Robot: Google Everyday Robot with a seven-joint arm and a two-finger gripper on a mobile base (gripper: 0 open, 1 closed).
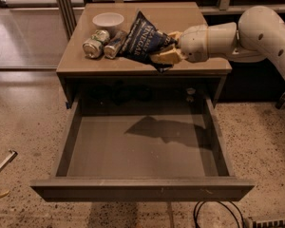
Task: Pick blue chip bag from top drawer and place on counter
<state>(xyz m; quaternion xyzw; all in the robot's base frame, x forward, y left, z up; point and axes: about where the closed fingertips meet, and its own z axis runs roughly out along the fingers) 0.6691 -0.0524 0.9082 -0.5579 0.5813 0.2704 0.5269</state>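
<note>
The crumpled dark blue foil chip bag (143, 41) looks light, soft and slippery; the tan two-finger gripper (165, 47) is closed tight on one edge; the rest sticks out past the fingertips, over the flat tan counter (199, 18).

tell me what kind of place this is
Probably an office snack area or a lab mock-up of one: an open drawer under a counter holding drink cans and a bowl, on a speckled floor. The gripper holds a chip bag over the counter.
</note>
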